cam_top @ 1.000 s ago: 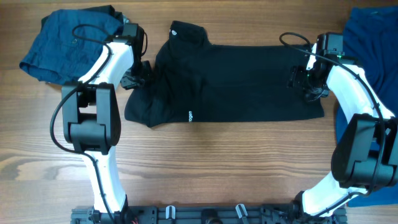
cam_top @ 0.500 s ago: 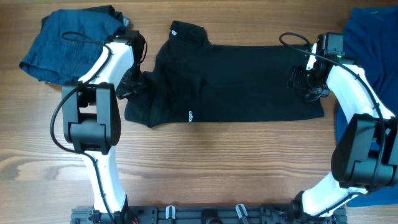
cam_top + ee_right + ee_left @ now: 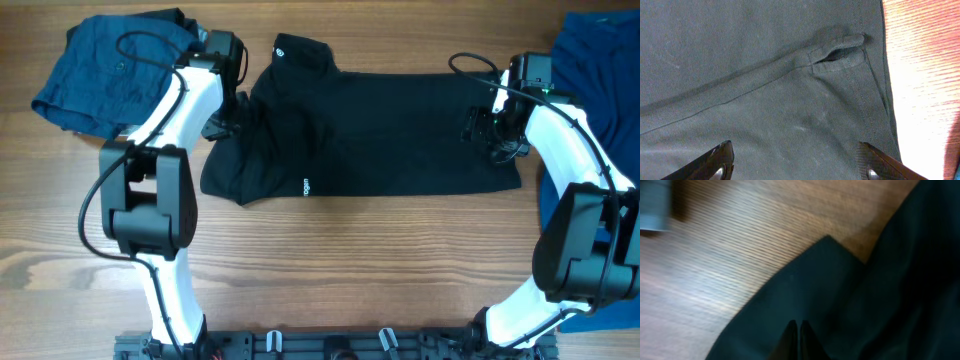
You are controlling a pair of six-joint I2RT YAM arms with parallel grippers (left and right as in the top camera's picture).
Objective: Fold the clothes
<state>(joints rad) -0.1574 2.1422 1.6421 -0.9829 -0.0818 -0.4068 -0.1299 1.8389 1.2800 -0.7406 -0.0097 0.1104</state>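
The black collared shirt (image 3: 380, 130) lies spread flat across the middle of the table, collar at the back left, a small white logo near its front edge. My left gripper (image 3: 224, 112) is shut, its fingertips (image 3: 799, 330) down on the shirt's left sleeve (image 3: 805, 290); I cannot tell whether fabric is pinched. My right gripper (image 3: 488, 128) is open, its fingers (image 3: 795, 165) spread wide just above the shirt's right side, near a side-seam slit (image 3: 837, 47). A dark blue garment (image 3: 110, 70) lies at the back left. A royal blue one (image 3: 600, 70) lies at the right.
Bare wooden table (image 3: 330, 260) runs along the front of the shirt. A dark rail (image 3: 330, 345) with clips runs along the near edge between the two arm bases. Bare wood (image 3: 925, 75) shows right beside the shirt's right edge.
My left gripper swung forward and left along the sleeve, then back and to the right toward the collar side. The shirt's left end has shifted; the right arm has not visibly moved.
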